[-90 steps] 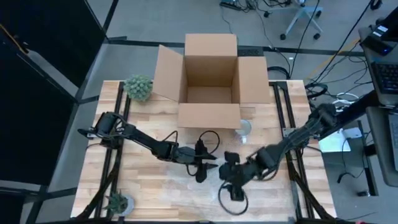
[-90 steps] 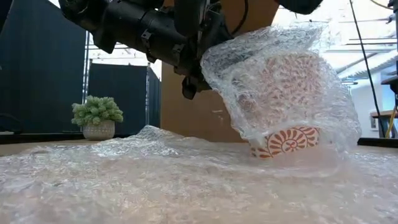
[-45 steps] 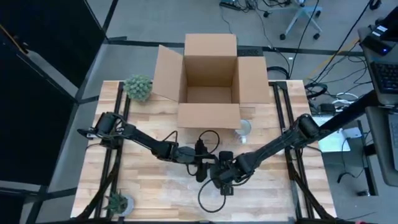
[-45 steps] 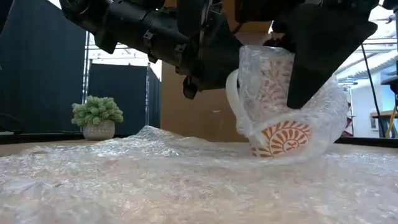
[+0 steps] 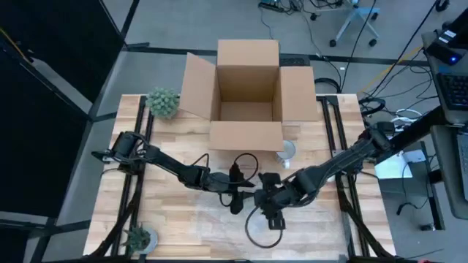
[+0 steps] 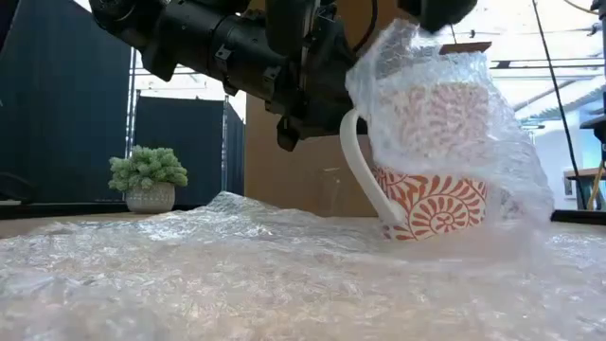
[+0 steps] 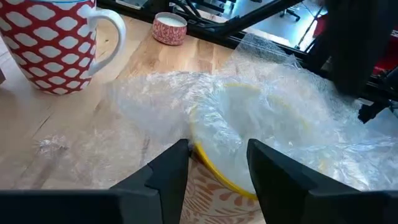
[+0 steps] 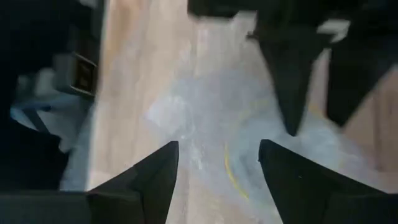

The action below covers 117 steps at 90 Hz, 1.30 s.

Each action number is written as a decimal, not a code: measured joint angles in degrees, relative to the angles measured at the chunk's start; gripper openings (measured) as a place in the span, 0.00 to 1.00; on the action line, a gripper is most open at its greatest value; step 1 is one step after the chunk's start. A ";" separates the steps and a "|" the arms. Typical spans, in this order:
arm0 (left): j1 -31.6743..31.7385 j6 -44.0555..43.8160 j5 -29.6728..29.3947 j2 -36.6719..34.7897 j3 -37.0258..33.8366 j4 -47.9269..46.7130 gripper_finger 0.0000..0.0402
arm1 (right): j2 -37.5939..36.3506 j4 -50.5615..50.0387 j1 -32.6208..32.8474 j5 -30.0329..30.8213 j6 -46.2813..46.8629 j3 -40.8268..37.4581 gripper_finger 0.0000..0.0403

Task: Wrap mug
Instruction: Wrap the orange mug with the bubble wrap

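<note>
Light wood plank table (image 5: 168,219) with black rails down both sides, grey floor around it, dark curtain panels on the left, cables and an office chair base at the far side. Open cardboard box (image 5: 247,95) sits at the far middle of the table, flaps out. Spiky green potted plant (image 5: 162,103) at the far left corner, a smaller plant (image 5: 138,237) at the near left edge. Red-and-white mug beside the right end of the box's near flap. Clear bubble wrap sheet (image 6: 237,275) spread over the table's middle and front, crinkled, covers most of the low view's foreground.

Orange-and-white patterned mug (image 6: 431,204) stands upright on the bubble wrap, white handle toward the low camera's left, yellow inside rim seen in the left wrist view. A fold of wrap (image 6: 445,104) is draped over its top and far side; lower band and handle bare. The other mug, red with white spots (image 7: 46,43), stands on bare wood off the sheet, and a small pink-and-white pot (image 7: 170,28) beyond it.

Left tool (image 7: 214,165) is right at the orange mug, fingers spread, one each side of the rim, not clamped. In the low view it hangs just left of and above the handle. Right tool (image 8: 217,171) is above the mug from the other side, fingers spread apart, wrap below them, near the left tool
</note>
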 joint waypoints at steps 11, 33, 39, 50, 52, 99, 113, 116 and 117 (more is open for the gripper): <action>0.00 0.01 0.04 0.00 0.00 0.02 0.37 | -3.33 -3.13 0.04 9.24 1.93 0.24 0.53; 0.00 0.00 0.07 0.00 0.00 0.03 0.37 | 3.33 -9.32 -2.78 14.52 5.38 0.12 0.53; 0.00 0.01 0.07 0.00 0.00 0.04 0.37 | 6.87 -8.98 -3.32 11.83 5.22 0.09 0.53; 0.00 -0.01 0.07 0.00 0.00 0.04 0.37 | 13.80 -9.02 -3.78 9.49 4.76 0.09 0.53; 0.00 -0.05 0.11 0.00 0.00 0.31 0.37 | 15.17 -8.97 -3.85 9.79 4.89 0.10 0.53; 0.04 0.01 0.52 -0.02 -0.04 0.20 0.37 | 13.52 -10.95 -4.92 8.99 3.62 1.37 0.53; 0.04 0.03 0.52 -0.02 -0.02 0.09 0.37 | 6.79 -11.78 -4.23 8.90 3.66 1.64 0.53; 0.02 0.03 0.52 -0.02 -0.02 0.08 0.37 | 5.72 -11.82 -3.94 8.93 3.64 1.56 0.53; 0.02 0.02 0.52 -0.02 -0.02 0.09 0.37 | 5.33 -11.89 -3.83 8.93 3.67 1.56 0.53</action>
